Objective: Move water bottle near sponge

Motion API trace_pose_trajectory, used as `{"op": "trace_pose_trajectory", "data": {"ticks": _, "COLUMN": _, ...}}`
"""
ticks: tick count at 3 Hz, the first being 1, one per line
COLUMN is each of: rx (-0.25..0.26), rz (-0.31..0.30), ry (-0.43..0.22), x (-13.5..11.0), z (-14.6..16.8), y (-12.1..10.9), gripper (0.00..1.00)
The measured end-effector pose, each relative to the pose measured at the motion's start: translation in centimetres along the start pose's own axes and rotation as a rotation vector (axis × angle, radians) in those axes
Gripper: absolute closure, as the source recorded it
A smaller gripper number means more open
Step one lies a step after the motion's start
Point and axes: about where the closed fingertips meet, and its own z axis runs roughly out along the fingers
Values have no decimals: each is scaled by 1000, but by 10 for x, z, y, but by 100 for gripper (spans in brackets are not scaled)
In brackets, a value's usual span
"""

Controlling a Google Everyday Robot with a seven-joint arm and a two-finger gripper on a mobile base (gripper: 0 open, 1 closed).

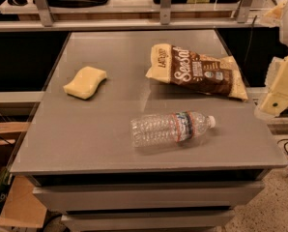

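Observation:
The water bottle (170, 128) lies on its side near the front middle of the grey table (86, 139), with its white cap pointing right. The pale yellow sponge (85, 82) lies flat at the left of the table, well apart from the bottle. My gripper (278, 88) shows as cream-coloured parts at the right edge of the camera view, beyond the table's right side. It is off to the right of the bottle and touches nothing.
A brown and cream snack bag (198, 71) lies at the back right of the table, just behind the bottle. A shelf with metal uprights (165, 6) runs along the back. Cardboard (21, 204) sits on the floor at the left.

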Motion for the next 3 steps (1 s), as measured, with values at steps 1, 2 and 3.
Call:
{"op": "trace_pose_trajectory", "data": {"ticks": 1, "rx": 0, "rz": -1, "ry": 0, "x": 0, "z": 0, "y": 0, "gripper": 0}}
{"op": "trace_pose_trajectory", "data": {"ticks": 2, "rx": -15, "rz": -65, "ry": -4, "x": -11, "z": 3, "y": 0, "gripper": 0}}
{"op": "trace_pose_trajectory", "data": {"ticks": 3, "rx": -74, "rz": -201, "ry": -9, "x": -34, "z": 24, "y": 10, "gripper": 0}}
